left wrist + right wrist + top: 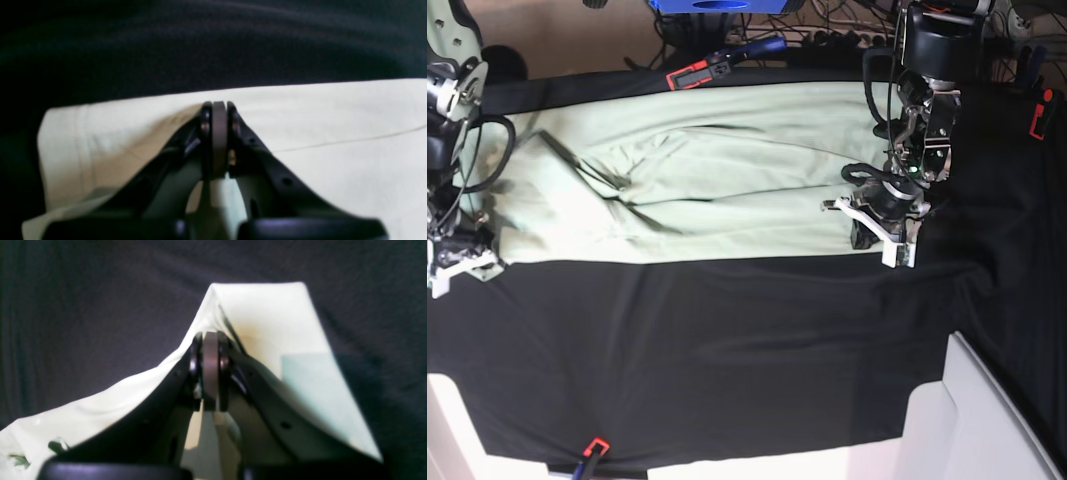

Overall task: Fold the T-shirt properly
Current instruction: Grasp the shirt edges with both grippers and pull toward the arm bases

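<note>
Right, T-shirt [697, 185] lies spread across upper frame on the black cloth [727, 350]. Left gripper [219, 110] is shut over it with nothing pinched; right gripper [210, 340] is clenched on a lower-edge corner. Pinch the left corner too, then lift evenly, keep edge taut.

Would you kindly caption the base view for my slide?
The right gripper pinches the T-shirt on the black cloth; the left is shut over it, pinching nothing.

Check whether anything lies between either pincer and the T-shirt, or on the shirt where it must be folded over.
Nothing visible does. The right pincer is shut on the T-shirt at its near edge; the left pincer is shut over the shirt, pinching nothing. No object lies on the shirt; the black cloth lies under it.
</note>
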